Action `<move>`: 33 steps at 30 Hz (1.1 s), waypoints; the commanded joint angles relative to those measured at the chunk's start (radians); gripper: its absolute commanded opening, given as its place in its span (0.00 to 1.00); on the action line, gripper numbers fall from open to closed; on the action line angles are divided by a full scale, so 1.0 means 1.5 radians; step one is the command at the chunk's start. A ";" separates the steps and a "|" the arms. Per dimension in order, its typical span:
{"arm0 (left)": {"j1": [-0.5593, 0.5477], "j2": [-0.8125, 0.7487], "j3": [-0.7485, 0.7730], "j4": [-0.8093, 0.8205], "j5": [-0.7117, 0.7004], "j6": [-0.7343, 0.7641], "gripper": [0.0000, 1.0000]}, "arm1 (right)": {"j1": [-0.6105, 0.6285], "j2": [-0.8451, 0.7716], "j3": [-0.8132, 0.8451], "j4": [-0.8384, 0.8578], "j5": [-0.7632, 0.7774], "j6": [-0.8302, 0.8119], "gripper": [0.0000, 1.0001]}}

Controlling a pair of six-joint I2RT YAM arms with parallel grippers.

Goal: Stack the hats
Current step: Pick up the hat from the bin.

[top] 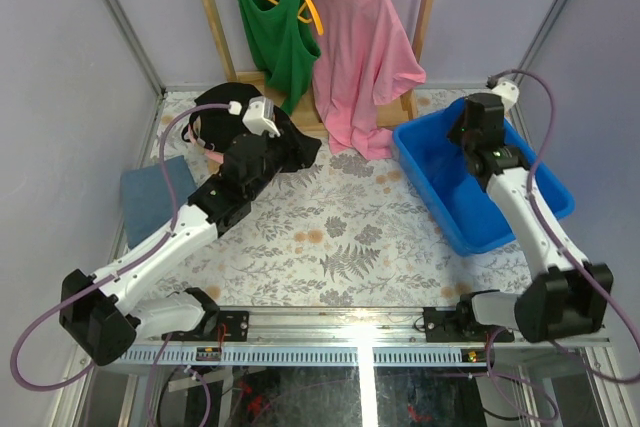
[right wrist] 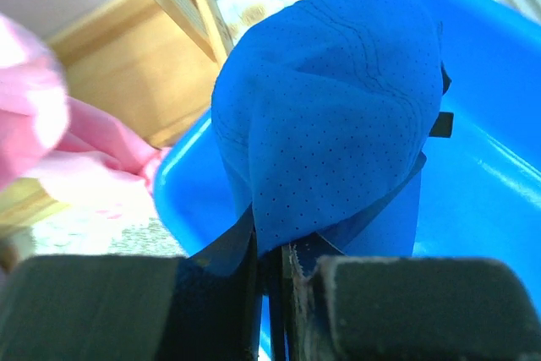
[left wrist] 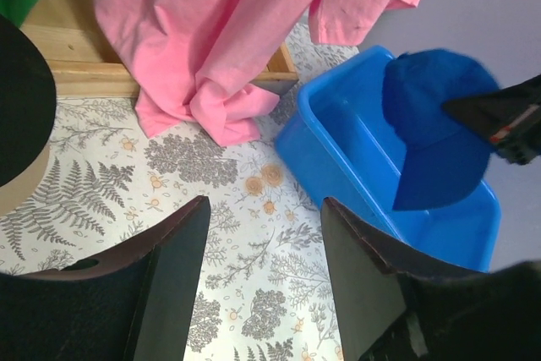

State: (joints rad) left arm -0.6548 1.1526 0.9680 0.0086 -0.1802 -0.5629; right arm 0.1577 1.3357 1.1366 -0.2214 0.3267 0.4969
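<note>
— Starting at the near edge, how are the arms set?

— Both rise from the near rim of the desk (top: 340,247). The left arm (top: 170,247) stretches far and to the right with its elbow low, and its wrist is beside the black cap (top: 222,97). The right arm (top: 530,217) climbs the right side, its forearm bent over the blue tub (top: 445,187).

— And the left claw?

— The left claw (left wrist: 264,276) is spread with nothing between its fingers. It hangs over the flowered cloth and faces across toward the tub.

— The right one?

— The right claw (right wrist: 272,264) is pressed together on the bright blue cap (right wrist: 330,124), pinching its fabric at the edge. The cap dangles from it over the tub. I cannot tell whether it touches the tub's bottom.

— Where are the other caps?

— At the far left. The black cap sits on top, and a pink cap (top: 207,143) peeks out beneath it.

— And behind all that?

— A pink shirt (top: 355,57) and a green top (top: 275,37) hang from a wooden rack (top: 215,27) at the far edge.
</note>
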 commanded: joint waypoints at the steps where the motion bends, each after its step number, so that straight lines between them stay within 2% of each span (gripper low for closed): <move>1: -0.004 0.009 0.020 0.055 0.061 0.022 0.56 | 0.002 -0.127 0.016 0.014 -0.019 -0.003 0.00; 9: -0.005 0.010 0.014 0.122 0.202 -0.008 0.63 | 0.002 -0.261 0.041 0.010 -0.199 0.066 0.00; 13: -0.005 0.000 0.007 0.167 0.269 -0.050 0.68 | 0.002 -0.306 0.036 0.057 -0.328 0.142 0.00; 17: -0.004 -0.017 -0.007 0.230 0.335 -0.108 0.70 | 0.002 -0.342 0.021 0.151 -0.459 0.243 0.00; 22: -0.005 -0.047 -0.045 0.332 0.388 -0.194 0.77 | 0.002 -0.367 -0.028 0.337 -0.578 0.433 0.00; 25: -0.004 -0.055 -0.068 0.407 0.418 -0.248 0.80 | 0.002 -0.360 -0.075 0.493 -0.622 0.565 0.00; 30: -0.004 -0.060 -0.110 0.521 0.420 -0.324 0.88 | 0.002 -0.326 -0.156 0.764 -0.644 0.766 0.00; 33: -0.004 -0.048 -0.125 0.579 0.420 -0.355 0.89 | 0.002 -0.307 -0.175 0.855 -0.645 0.832 0.00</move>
State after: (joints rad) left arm -0.6552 1.0740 0.8089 0.6525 0.4156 -0.9871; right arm 0.1577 0.8448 0.8993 0.7010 -0.5842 1.4860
